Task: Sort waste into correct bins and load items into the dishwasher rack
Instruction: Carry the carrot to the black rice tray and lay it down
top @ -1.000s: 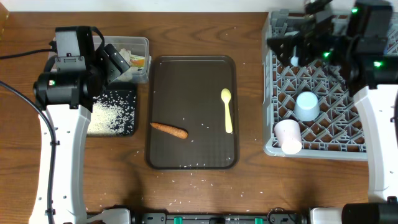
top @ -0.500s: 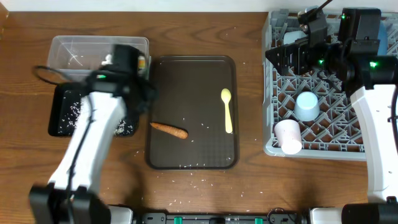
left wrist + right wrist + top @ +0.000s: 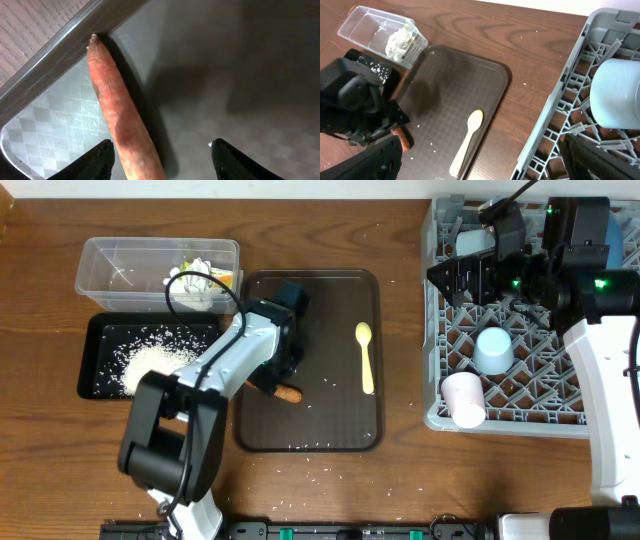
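The orange carrot point(image 3: 288, 393) lies on the dark brown serving tray point(image 3: 330, 310). My left gripper point(image 3: 274, 378) is low over it, jaws open on either side. In the left wrist view the carrot point(image 3: 117, 110) runs between my open fingers, nearer the left one, and my left gripper point(image 3: 161, 146) holds nothing. The yellow spoon point(image 3: 365, 358) lies on the tray's right side. My right gripper point(image 3: 455, 275) hangs open and empty over the left rear of the grey rack point(image 3: 570, 420). The light blue cup point(image 3: 493, 350) and pink cup point(image 3: 463, 398) are in the rack.
The clear tub point(image 3: 120, 255) at back left holds white paper wads point(image 3: 195, 280). The black tray point(image 3: 100, 330) in front of it holds rice point(image 3: 150, 365). Loose rice grains point(image 3: 310, 475) lie on the table's front. The plate and bowl are not clearly visible.
My left arm has swung right from the bins to the brown tray and come down over the carrot. My right arm has barely moved.
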You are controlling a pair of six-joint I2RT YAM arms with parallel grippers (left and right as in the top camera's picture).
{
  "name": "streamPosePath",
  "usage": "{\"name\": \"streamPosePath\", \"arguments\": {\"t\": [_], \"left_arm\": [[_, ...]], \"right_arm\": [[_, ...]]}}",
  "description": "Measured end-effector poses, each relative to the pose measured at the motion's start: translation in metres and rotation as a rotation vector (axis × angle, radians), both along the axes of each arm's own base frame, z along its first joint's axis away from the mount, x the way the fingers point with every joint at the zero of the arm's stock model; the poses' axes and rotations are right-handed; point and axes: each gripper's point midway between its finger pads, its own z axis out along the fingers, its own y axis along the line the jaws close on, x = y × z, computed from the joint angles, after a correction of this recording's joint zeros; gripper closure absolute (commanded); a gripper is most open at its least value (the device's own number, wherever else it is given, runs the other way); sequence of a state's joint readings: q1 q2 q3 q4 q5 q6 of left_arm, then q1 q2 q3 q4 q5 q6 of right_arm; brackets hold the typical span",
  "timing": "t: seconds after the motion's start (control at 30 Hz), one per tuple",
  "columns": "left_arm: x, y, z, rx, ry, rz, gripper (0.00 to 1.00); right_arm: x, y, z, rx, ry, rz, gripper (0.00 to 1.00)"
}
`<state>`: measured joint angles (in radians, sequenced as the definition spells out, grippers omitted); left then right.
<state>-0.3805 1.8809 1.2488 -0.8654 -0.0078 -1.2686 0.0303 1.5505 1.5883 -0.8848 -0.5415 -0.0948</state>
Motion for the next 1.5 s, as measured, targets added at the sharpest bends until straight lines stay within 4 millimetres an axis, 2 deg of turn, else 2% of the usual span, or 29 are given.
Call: {"name": "streamPosePath", "arguments": {"t": [0.2, 0.43, 0.53, 0.6, 0.7, 0.8, 1.17, 1.23, 1.33, 1.4, 1.43, 1.5], "left_arm": [[-0.008, 0.003, -0.006, 0.018, 0.040, 0.018, 0.50], [-0.022, 0.010, -0.012, 0.034, 0.087, 0.021, 0.50], [-0.025, 0.015, -0.015, 0.031, 0.106, 0.025, 0.54], [-0.024, 0.019, -0.015, 0.022, 0.109, 0.018, 0.59], [-0.023, 0.023, -0.016, 0.014, 0.117, 0.002, 0.75], [-0.025, 0.024, -0.018, 0.012, 0.128, -0.023, 0.85], [-0.026, 0.024, -0.014, -0.004, 0.145, -0.137, 0.92], [-0.025, 0.023, -0.007, -0.020, 0.155, -0.171, 0.91], [-0.012, 0.024, 0.017, -0.045, 0.118, -0.196, 0.91], [0.001, 0.031, 0.047, -0.069, 0.047, -0.193, 0.90], [0.006, 0.035, 0.055, -0.075, 0.021, -0.182, 0.90], [0.019, 0.055, 0.085, -0.086, -0.079, -0.137, 0.90]], "right_arm": [[0.000, -0.002, -0.004, -0.012, 0.008, -0.012, 0.01], [0.000, -0.005, -0.011, -0.025, 0.023, -0.022, 0.01], [0.000, -0.006, -0.011, -0.029, 0.023, -0.025, 0.01], [0.000, -0.006, -0.011, -0.029, 0.023, -0.026, 0.01], [0.000, -0.006, -0.011, -0.029, 0.023, -0.026, 0.01], [0.000, -0.006, -0.012, -0.030, 0.025, -0.026, 0.01], [0.000, -0.006, -0.013, -0.032, 0.026, -0.028, 0.01], [0.000, -0.006, -0.013, -0.032, 0.026, -0.028, 0.01], [0.000, -0.006, -0.013, -0.033, 0.026, -0.029, 0.01], [0.000, -0.007, -0.013, -0.035, 0.026, -0.030, 0.01], [0.000, -0.007, -0.013, -0.035, 0.026, -0.030, 0.01], [0.000, -0.007, -0.013, -0.034, 0.026, -0.030, 0.01]]}}
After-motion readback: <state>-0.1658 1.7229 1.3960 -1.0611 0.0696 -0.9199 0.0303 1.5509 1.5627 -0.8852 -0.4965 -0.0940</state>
